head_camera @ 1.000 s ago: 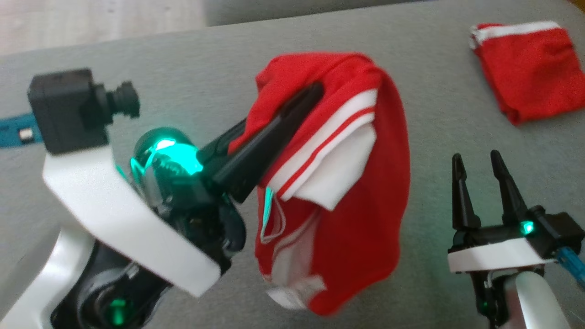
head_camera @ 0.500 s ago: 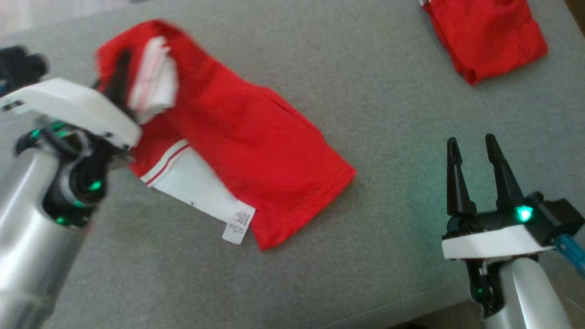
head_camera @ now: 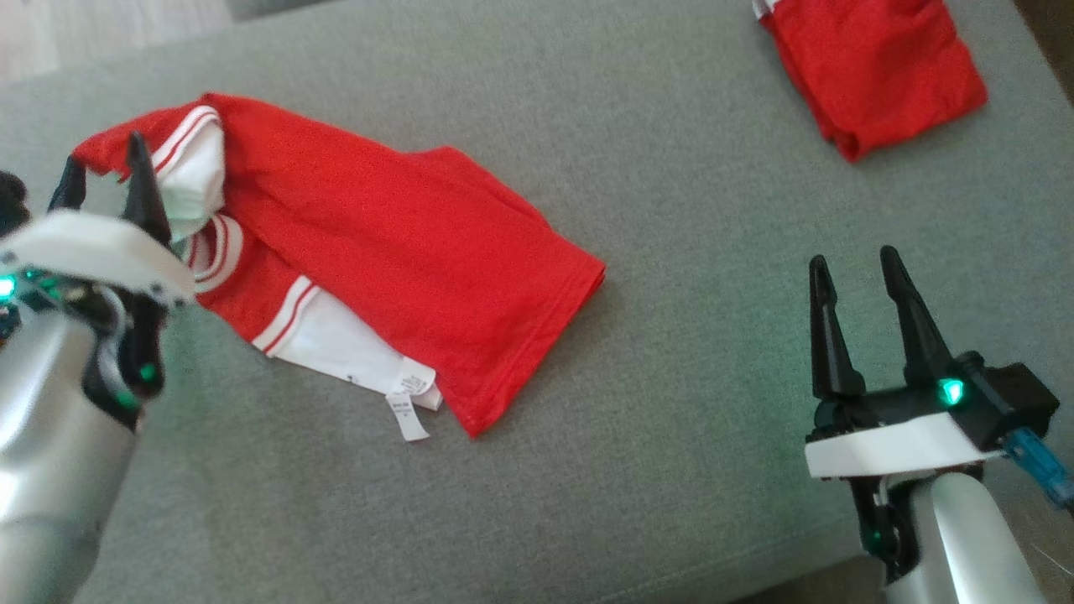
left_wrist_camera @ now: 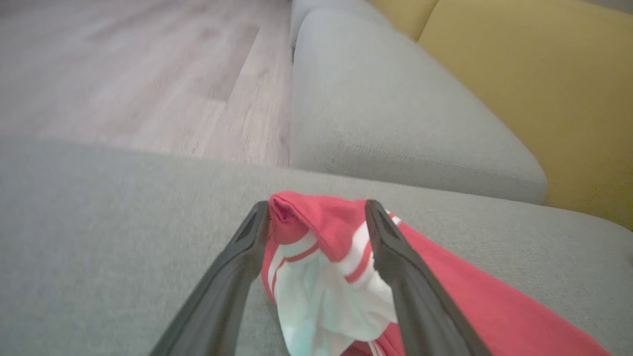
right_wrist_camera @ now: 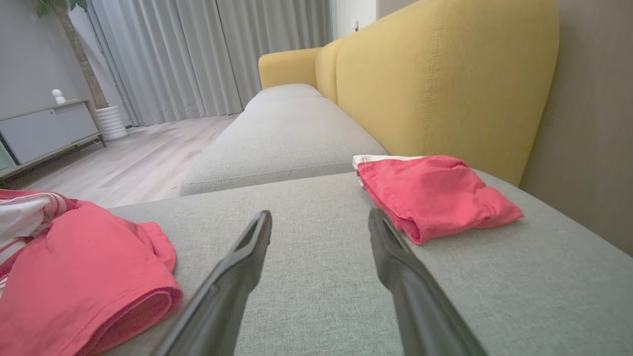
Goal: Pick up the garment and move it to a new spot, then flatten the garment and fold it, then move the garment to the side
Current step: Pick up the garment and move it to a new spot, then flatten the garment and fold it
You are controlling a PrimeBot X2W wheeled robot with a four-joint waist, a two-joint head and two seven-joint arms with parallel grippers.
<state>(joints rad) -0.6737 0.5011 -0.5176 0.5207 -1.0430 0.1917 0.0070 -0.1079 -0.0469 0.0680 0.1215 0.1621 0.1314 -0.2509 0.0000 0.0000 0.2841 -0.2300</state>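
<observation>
Garment (head_camera: 403, 243) lies placed; left gripper (head_camera: 105, 178), frame left, and right gripper (head_camera: 856, 277) both unclenched; next, flattening requires corner grasps.

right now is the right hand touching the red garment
Apart. The head view shows bare grey cushion between the right hand and the red garment.

A grey sofa seat (head_camera: 671, 470) carries a rumpled red garment (head_camera: 403, 243) and a folded red cloth (head_camera: 873, 67).

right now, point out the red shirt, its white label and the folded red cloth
red shirt (head_camera: 403, 243), head view, middle of the red body
white label (head_camera: 409, 418), head view, its loose lower strip
folded red cloth (head_camera: 881, 67), head view, middle of the top face
</observation>
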